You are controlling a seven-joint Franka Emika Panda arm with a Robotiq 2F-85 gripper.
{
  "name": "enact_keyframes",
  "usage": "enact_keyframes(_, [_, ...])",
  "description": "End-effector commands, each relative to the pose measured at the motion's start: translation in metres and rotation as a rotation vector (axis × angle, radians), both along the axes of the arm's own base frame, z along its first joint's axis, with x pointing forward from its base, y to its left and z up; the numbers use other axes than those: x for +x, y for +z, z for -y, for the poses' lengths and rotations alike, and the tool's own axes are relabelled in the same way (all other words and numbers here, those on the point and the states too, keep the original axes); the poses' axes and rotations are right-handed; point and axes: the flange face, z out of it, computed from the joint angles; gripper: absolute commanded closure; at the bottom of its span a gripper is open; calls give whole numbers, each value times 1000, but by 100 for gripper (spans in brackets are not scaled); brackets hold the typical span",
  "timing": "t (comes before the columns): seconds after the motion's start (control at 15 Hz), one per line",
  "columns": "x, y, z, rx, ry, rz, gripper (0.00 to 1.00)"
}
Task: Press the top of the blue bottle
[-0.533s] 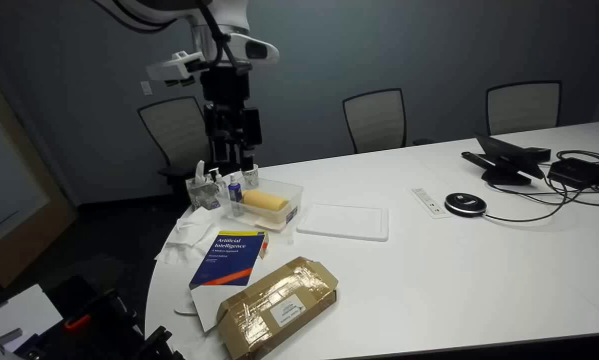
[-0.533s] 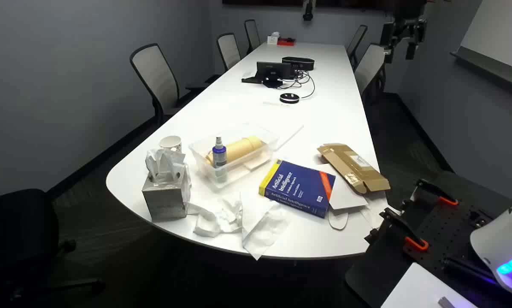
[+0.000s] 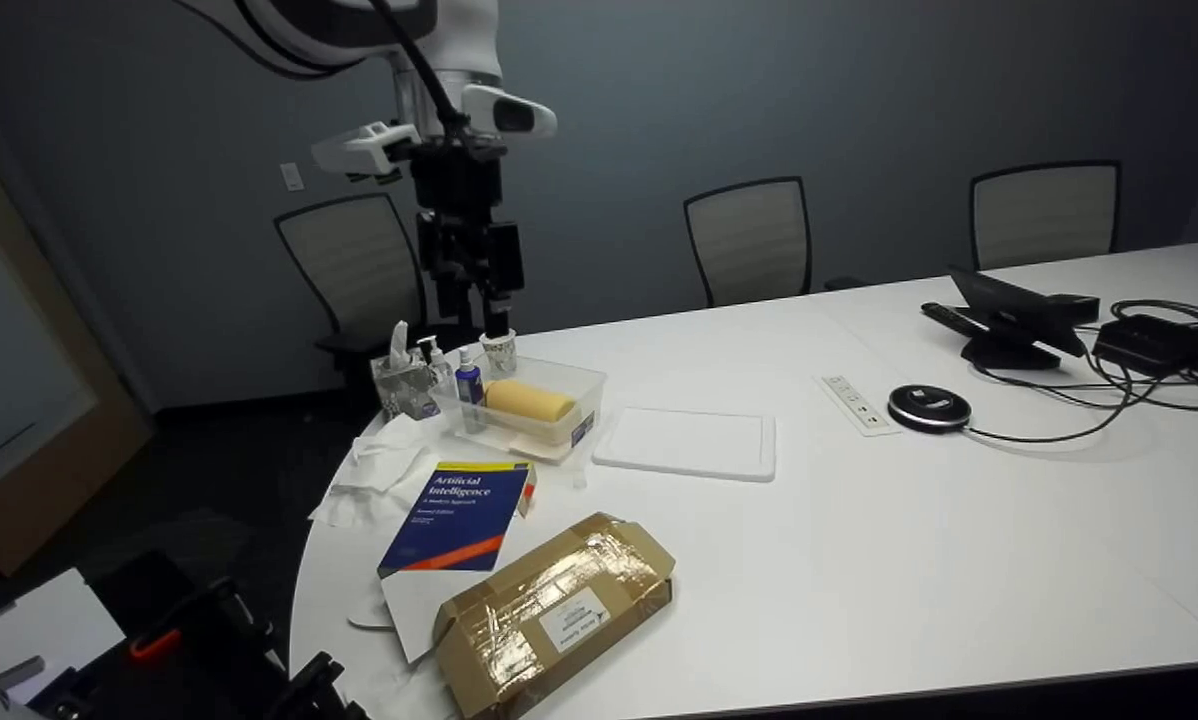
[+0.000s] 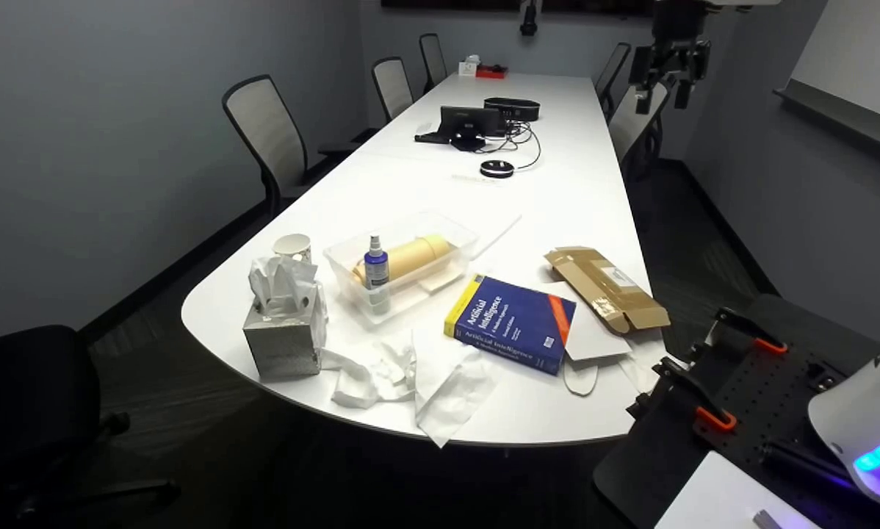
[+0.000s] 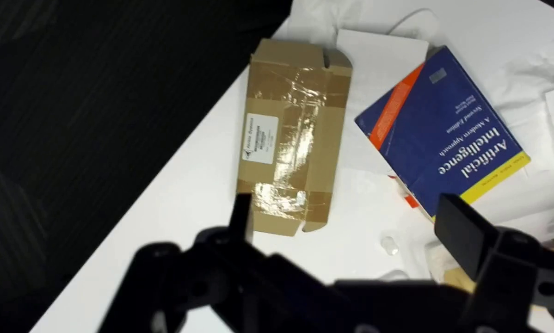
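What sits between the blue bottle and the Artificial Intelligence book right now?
The book-side wall of the transparent bin that the blue bottle stands in, then a strip of white table, up to the book. Both exterior views show this.

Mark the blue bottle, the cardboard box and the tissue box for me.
Blue bottle (image 4: 376, 271): in an exterior view, middle of its body.
Cardboard box (image 5: 293, 138): in the wrist view, taped upper face.
Tissue box (image 4: 282, 347): in an exterior view, side facing the camera.
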Motion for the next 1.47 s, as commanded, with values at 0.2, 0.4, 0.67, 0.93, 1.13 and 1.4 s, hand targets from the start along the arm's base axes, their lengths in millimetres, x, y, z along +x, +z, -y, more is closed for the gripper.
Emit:
enact_keyframes(0.2, [112, -40, -129, 52, -43, 80, 0])
enact_keyframes(0.4, [149, -62, -207, 35, 24, 81, 0])
enact_keyframes(0.67, [190, -90, -304, 68, 112, 108, 0])
enact_keyframes(0.93, [219, -123, -372, 93, 227, 106, 0])
enact_keyframes(1.13, [236, -153, -395, 74, 276, 105, 0])
enact_keyframes(1.4, [261, -189, -385, 27, 270, 131, 0])
